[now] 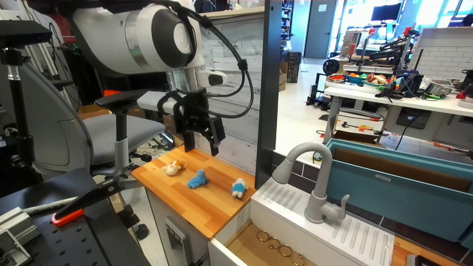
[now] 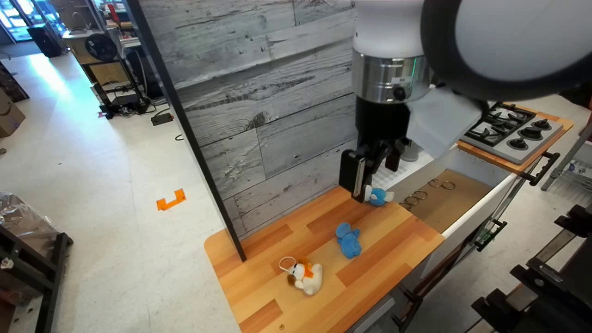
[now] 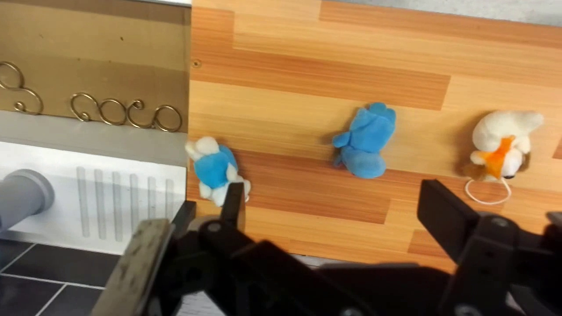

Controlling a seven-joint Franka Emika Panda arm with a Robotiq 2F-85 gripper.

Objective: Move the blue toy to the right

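I see blue toy (image 3: 365, 140) on wooden counter (image 3: 281, 109) — rounded end toward plank wall (image 2: 277, 115), long axis running away from wall, slightly slanted. My gripper (image 3: 332, 193) hangs higher, jaws spread wide — in wrist view, toy shows between them, past tips.

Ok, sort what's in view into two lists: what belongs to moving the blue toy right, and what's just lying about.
Part of the job:
blue toy, the all-blue one
gripper, open and holding nothing

Just lying or standing about:
white toy with a blue middle
cream toy with an orange scarf
gray faucet
teal bin
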